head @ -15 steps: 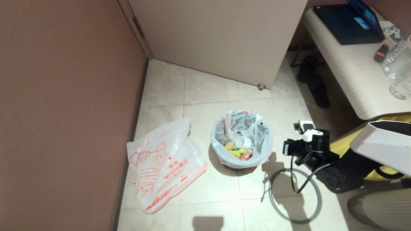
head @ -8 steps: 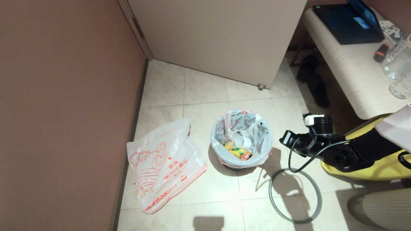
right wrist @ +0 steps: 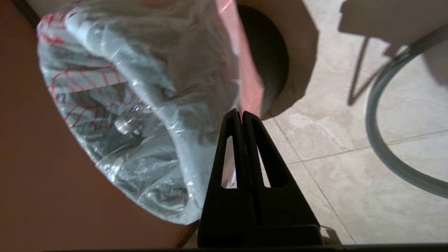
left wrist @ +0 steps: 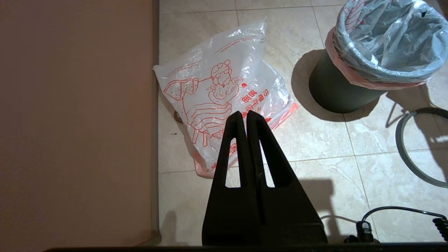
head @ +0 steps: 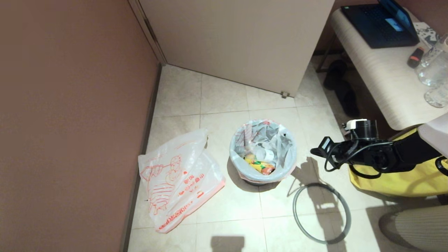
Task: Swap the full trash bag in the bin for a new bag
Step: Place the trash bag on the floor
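Observation:
The bin [head: 252, 181] stands mid-floor, a small black bucket [left wrist: 336, 91] lined by the full trash bag [head: 262, 147], whose pink-banded rim folds over the edge; a yellow-orange packet and a white cup lie inside. The bin's grey hoop [head: 294, 210] lies flat on the tiles to the bin's right. The new bag [head: 178, 182], with its red cartoon drawing, lies flat left of the bin near the wall. My right gripper [head: 315, 151] hovers just right of the bin, shut and empty, tips near the bag's pink band [right wrist: 250, 91]. My left gripper [left wrist: 244, 113] is shut and empty above the new bag [left wrist: 217, 84].
A brown wall [head: 70, 122] runs along the left and a pale door [head: 245, 42] stands behind. A yellow tote [head: 385, 182] sits under my right arm. A table [head: 378, 77] with a laptop [head: 378, 24] and glasses stands at right, and black slippers [head: 344, 91] lie beneath it.
My right arm has turned, its gripper tips staying almost in place. The hoop, bin and both bags have not moved.

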You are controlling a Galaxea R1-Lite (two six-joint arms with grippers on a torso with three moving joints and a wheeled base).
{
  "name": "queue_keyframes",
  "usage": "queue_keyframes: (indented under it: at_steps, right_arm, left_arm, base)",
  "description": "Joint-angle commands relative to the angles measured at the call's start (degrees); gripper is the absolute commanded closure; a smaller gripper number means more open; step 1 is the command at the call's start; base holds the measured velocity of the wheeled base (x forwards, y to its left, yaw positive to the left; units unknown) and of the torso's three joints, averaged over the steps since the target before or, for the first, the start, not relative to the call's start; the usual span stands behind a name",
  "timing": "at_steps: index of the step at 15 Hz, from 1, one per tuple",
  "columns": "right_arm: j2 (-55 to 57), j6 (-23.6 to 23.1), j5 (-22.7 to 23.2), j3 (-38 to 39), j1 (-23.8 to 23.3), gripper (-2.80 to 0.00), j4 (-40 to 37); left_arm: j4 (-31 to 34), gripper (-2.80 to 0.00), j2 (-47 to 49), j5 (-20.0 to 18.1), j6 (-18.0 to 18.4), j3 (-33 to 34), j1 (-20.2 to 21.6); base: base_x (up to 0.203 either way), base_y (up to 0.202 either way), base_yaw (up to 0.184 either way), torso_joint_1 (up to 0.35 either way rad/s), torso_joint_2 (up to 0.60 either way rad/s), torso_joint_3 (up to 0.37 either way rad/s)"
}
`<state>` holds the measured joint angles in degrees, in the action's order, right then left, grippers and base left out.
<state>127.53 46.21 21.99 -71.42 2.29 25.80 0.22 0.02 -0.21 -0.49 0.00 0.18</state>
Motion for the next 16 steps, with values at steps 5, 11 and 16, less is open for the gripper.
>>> queue_keyframes:
  at_steps: [5, 11, 16]
  right_arm:
    - [1.9, -0.7, -4.0, 3.0, 3.8, 0.00, 5.7]
    - [0.4, -7.0, -4.2, 8.1, 3.3, 0.00, 8.7]
    - [-0.2, -7.2, -4.2, 8.1, 3.0, 0.00, 8.7]
  left_arm:
    - [0.0, 0.00, 0.1, 0.0, 0.0, 0.0, 0.0]
    - [0.0, 0.00, 0.1, 0.0, 0.0, 0.0, 0.0]
    - [0.0, 0.00, 0.1, 0.0, 0.0, 0.0, 0.0]
  base:
    - [0.000, 0.000, 0.000, 0.000, 0.00, 0.000]
    - [0.000, 0.000, 0.000, 0.000, 0.00, 0.000]
    - [0.000, 0.000, 0.000, 0.000, 0.00, 0.000]
